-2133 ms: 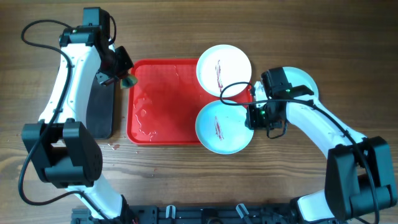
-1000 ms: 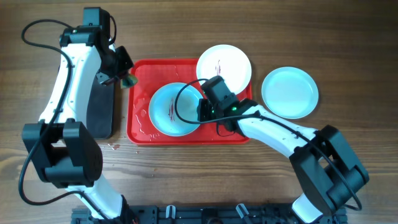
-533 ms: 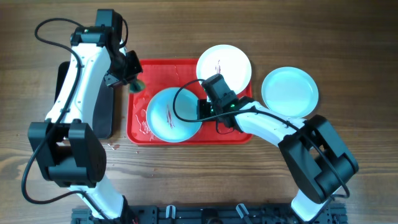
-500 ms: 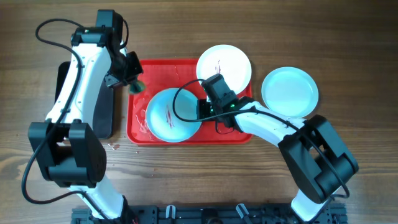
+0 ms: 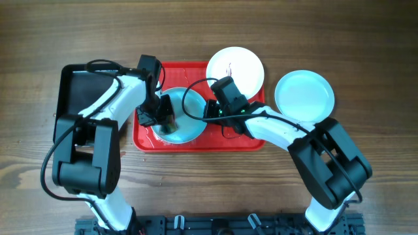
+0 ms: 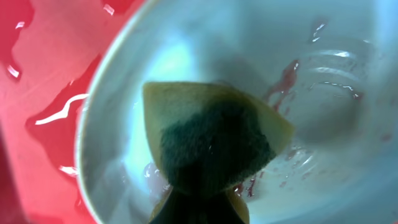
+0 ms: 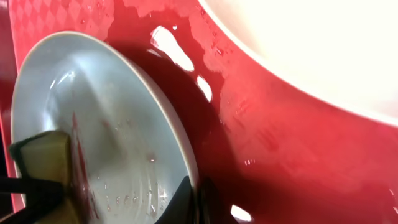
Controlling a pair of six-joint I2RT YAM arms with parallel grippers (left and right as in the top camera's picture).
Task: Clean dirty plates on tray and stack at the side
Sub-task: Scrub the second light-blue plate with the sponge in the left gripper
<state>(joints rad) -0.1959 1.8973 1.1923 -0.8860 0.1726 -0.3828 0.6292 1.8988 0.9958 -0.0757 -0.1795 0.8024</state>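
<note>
When counted from above, three plates: two pale blue, one white. One pale blue plate (image 5: 189, 127) on the red tray (image 5: 186, 73), left of centre, its dark red smear streaked through a film of water. White plate (image 5: 235, 68) overhanging the tray's far right corner, with a red streak at centre. Second pale blue plate (image 5: 304, 96) alone on the table (image 5: 339, 39) to the right, apart from the tray and clean-looking. Two trays: red in the middle, black tray (image 5: 75, 98) near its left edge. One sponge (image 6: 214, 140), yellow with a dark green scouring face, pinched in the left gripper (image 5: 166, 117) and pressed onto the plate on the tray. Right gripper (image 5: 208, 112) pressed together on that same plate's right rim, only dark fingertips showing at the bottom of the wrist view. Both arms meeting over the tray's middle. Free room along the tray's far strip and left margin, wet with shining puddles. Brown wood grain all round, broadest behind the tray and at the far right.
</note>
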